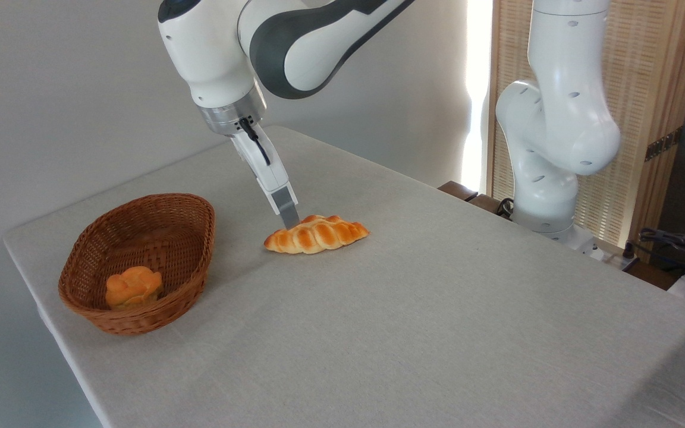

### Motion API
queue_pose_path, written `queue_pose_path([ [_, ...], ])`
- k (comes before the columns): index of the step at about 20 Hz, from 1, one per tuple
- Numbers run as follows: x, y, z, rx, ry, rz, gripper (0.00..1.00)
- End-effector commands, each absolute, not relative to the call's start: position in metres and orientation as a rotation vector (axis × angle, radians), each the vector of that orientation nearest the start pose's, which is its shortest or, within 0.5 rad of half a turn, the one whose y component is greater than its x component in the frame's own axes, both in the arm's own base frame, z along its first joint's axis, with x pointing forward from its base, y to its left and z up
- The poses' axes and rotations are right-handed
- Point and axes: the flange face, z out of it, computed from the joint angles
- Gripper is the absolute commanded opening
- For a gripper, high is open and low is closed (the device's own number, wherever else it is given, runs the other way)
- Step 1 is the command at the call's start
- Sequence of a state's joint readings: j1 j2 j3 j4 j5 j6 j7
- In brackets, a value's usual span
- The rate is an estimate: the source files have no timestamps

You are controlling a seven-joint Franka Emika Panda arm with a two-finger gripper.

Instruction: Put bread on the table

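The bread (317, 233), a long braided golden-orange loaf, lies flat on the grey-beige table (414, 321) right of the basket. My gripper (290, 222) comes down at a slant from the upper left. Its tip meets the loaf's upper rear edge near the left end. I see the gripper edge-on, so only one grey finger (286, 209) shows. The other finger and the gap between them are hidden, and whether the fingers hold the loaf is unclear.
A brown wicker basket (140, 261) stands at the left end of the table with a small knobbly orange bun (133, 286) inside. The arm's white base (547, 196) rises at the table's far right edge, with cables beyond it.
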State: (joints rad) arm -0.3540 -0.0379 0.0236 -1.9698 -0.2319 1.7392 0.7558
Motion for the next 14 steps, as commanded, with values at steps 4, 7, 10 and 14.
queue_pose_path([
  [4, 0.519, -0.176, 0.549, -2.985, 1.593, -0.03, 1.0],
  [7, 0.534, -0.14, 0.583, -3.004, 1.501, -0.147, 1.0],
  [10, 0.543, -0.107, 0.607, -3.01, 1.412, -0.207, 1.0],
  [14, 0.543, -0.085, 0.622, -2.936, 1.368, -0.118, 1.0],
])
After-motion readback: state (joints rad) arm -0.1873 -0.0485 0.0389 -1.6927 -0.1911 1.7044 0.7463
